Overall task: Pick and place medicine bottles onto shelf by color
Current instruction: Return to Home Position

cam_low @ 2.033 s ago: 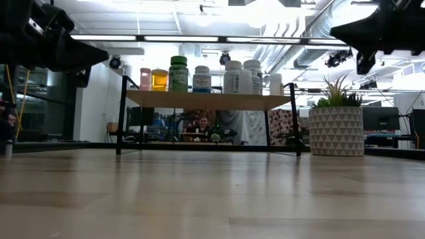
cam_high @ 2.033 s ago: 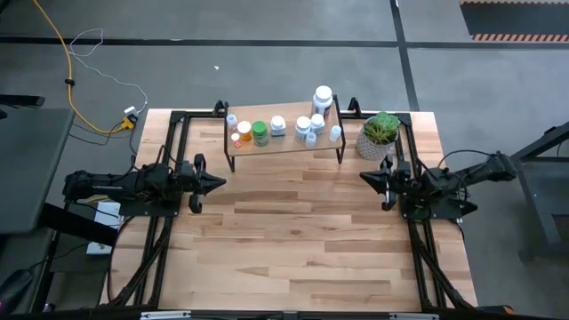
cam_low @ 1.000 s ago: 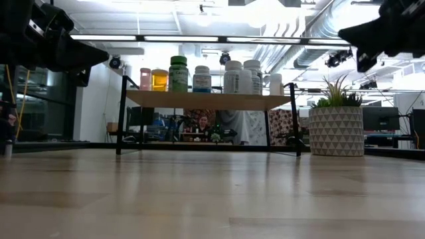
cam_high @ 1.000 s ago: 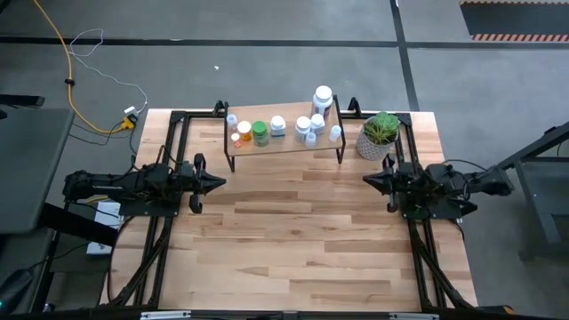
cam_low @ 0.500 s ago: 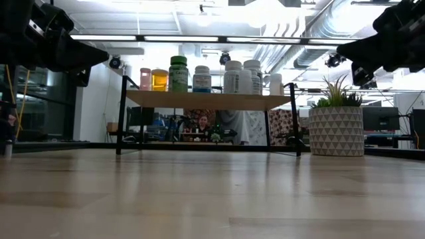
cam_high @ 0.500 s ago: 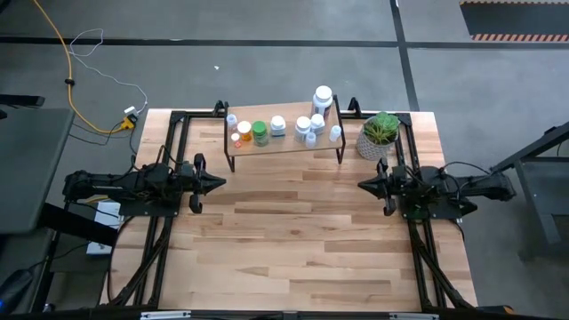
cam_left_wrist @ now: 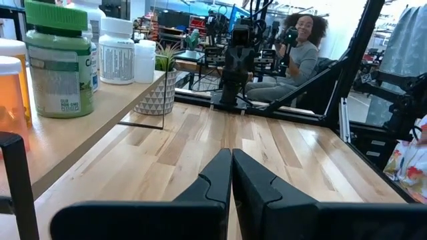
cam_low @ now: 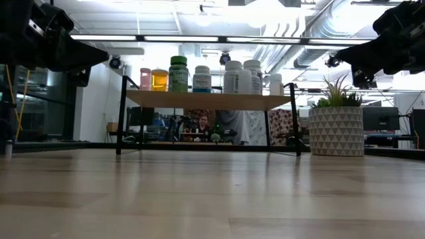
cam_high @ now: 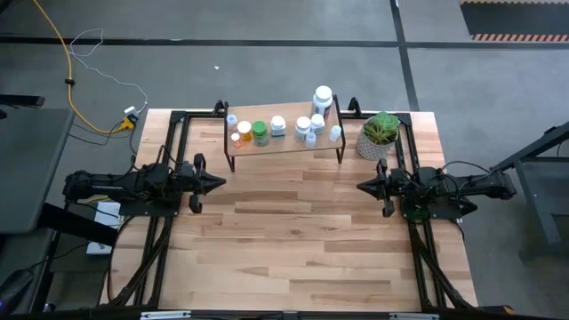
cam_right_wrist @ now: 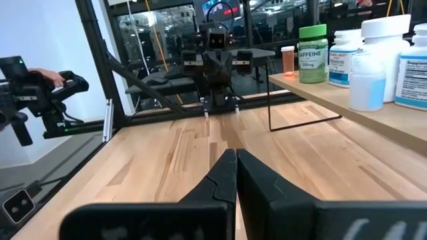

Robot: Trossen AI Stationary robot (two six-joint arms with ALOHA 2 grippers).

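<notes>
From above, the shelf (cam_high: 286, 145) carries the whole set: orange bottles (cam_high: 243, 130) at its left end, the green bottle (cam_high: 259, 133) just beside them, the white bottles (cam_high: 307, 126) running toward the plant (cam_high: 380, 133). No bottle shows on the table (cam_high: 293, 249), so the sorting looks finished to me. Left gripper (cam_high: 221, 182) and right gripper (cam_high: 360, 186) sit well apart at opposite table edges, pointing at each other. Down at table height, the bottles stand upright in a row on the board, both arms high in the corners. Left wrist camera: fingers (cam_left_wrist: 217, 175) pressed together, holding nothing; a person (cam_left_wrist: 301, 47) sits beyond the table. Right wrist camera: fingers (cam_right_wrist: 223, 175) closed too, empty. Only parking the arms is left, I'd judge, and nothing stands in their way.
</notes>
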